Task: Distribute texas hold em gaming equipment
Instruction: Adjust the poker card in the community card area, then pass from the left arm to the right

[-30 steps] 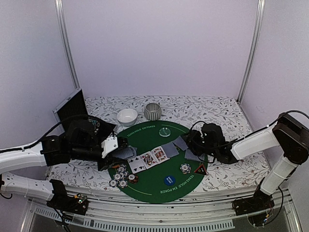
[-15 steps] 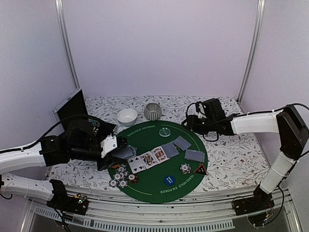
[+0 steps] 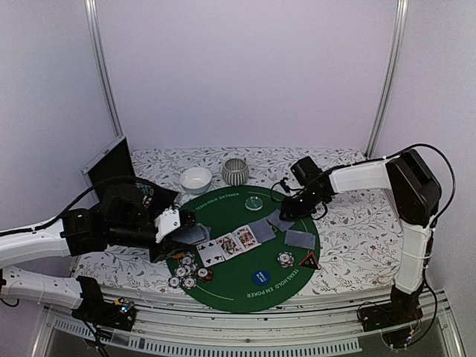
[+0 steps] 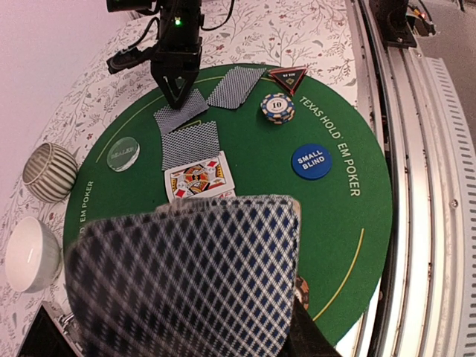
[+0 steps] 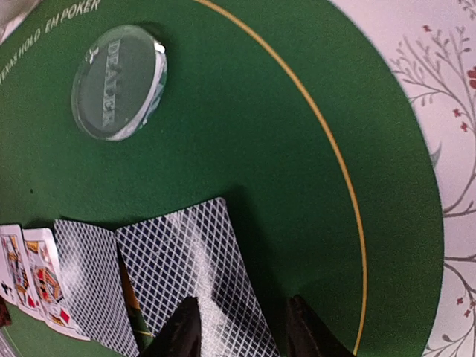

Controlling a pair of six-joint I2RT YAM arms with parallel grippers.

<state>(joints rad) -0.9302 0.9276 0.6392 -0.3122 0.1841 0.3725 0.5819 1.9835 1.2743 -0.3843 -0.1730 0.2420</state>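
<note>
Lying flat right under the right pincer (image 5: pixel 242 338): one face-down playing card (image 5: pixel 190 268), lattice back up, on the round green mat (image 5: pixel 297 149). Jaws parted, one fingertip (image 5: pixel 182 335) over the card, the other past its edge, pinching nothing visible. Just beside that pincer, toward the left arm: a second face-down card (image 3: pixel 262 232), then a row of face-up cards (image 3: pixel 228 245). Nearer the arm bases than the pincer: a third face-down card (image 3: pixel 299 239), a striped chip stack (image 3: pixel 285 259), the red-black triangle (image 3: pixel 309 260) and the blue "small blind" disc (image 3: pixel 259 278). Just beyond the pincer: the pale green "dealer" disc (image 3: pixel 254 201).

Clamped in the left pincer (image 3: pixel 180 227), well apart from the right one: a fanned deck of cards (image 4: pixel 186 275), filling that wrist view. Close by it, toward the bases: a cluster of poker chips (image 3: pixel 186 272).

Under the mat: a white tablecloth (image 3: pixel 357 238) printed with grey flowers. Past the mat's far edge, side by side: a white bowl (image 3: pixel 195 186) and a striped grey bowl (image 3: pixel 235 177). Behind the left pincer: a black case (image 3: pixel 111 163). All around: plain pale lilac walls (image 3: pixel 245 74) and metal posts (image 3: pixel 387 74).

Compared with a second ago: for the right pincer, a swing from low over the mat's right side, out above the cloth, and back down onto the mat. Left pincer and deck unmoved; laid cards unshifted.

Counted: three face-down cards, three face-up, one separate chip stack, two discs, one triangle, two bowls. Chips in the cluster too small to count.
</note>
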